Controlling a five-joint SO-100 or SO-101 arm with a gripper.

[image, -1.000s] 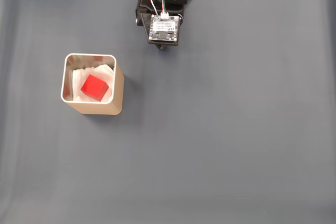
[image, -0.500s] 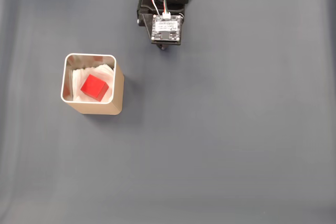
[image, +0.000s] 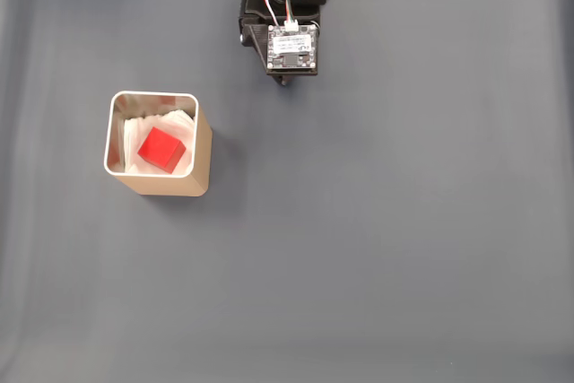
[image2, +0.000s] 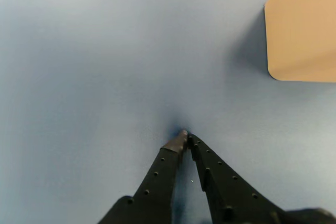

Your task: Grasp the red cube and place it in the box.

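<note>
Placement looks finished to us in the fixed view, where the red cube (image: 161,149) sits inside the box (image: 204,152) (on white lining) and the arm has drifted slightly right, while the wrist view shows the gripper (image2: 185,137) pressed together, empty, over bare table (image2: 79,66).

A: Any lettering to log?

B: Nothing readable. The small circuit board (image: 292,48) atop the arm in the fixed view carries fine markings, too small to make out.

A: The box (image: 170,184), the red cube (image: 160,149)?

B: Plain faces, no label or number on either. The surface (image: 404,239) is unmarked in both views.
</note>
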